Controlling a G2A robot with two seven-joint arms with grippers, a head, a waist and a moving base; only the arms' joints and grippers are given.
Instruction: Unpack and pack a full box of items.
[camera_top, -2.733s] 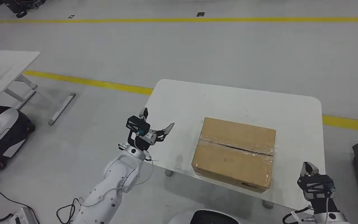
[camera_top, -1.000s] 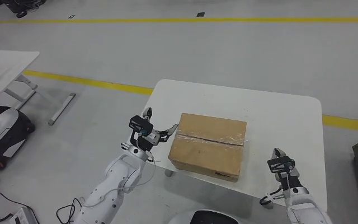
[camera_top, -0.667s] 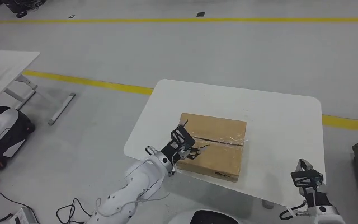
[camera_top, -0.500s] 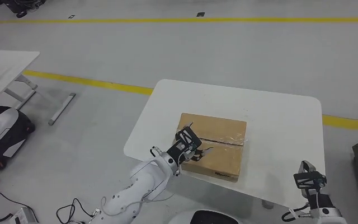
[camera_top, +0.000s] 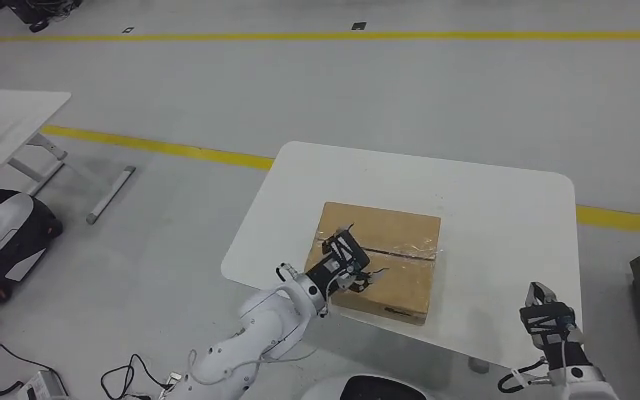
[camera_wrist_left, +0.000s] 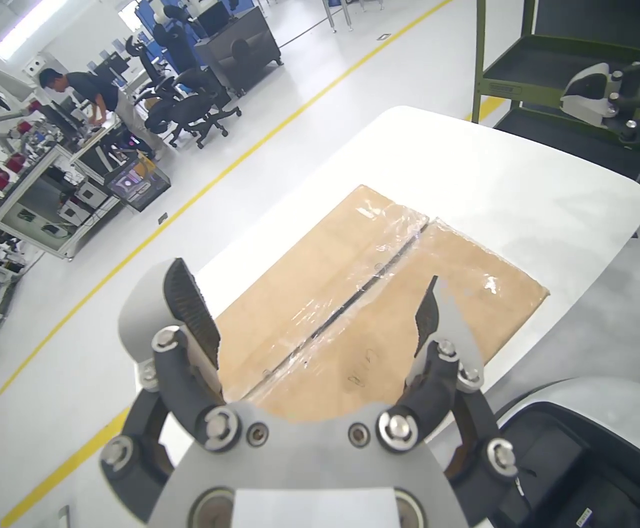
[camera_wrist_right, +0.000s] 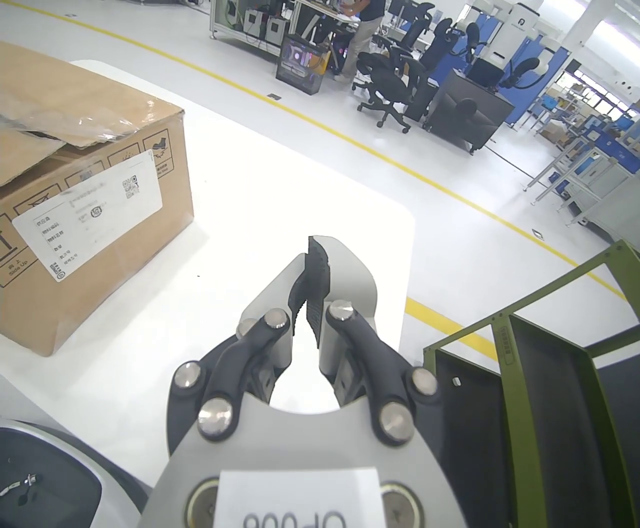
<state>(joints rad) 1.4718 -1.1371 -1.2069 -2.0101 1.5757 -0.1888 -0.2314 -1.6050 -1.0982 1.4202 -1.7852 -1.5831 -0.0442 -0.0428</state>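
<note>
One brown box (camera_top: 392, 238), clear tape on top, sits on one white table (camera_top: 500, 200), near front edge. I have two arms. My left gripper (camera_wrist_left: 305, 280) hangs over box's near left part, fingers wide apart, holding nothing. My right gripper (camera_wrist_right: 311, 280) is low by table's near right corner, well apart from box, fingers pressed together, empty.

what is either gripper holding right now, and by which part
Nothing is held: the left gripper is open over the box, the right gripper shut and empty.
</note>
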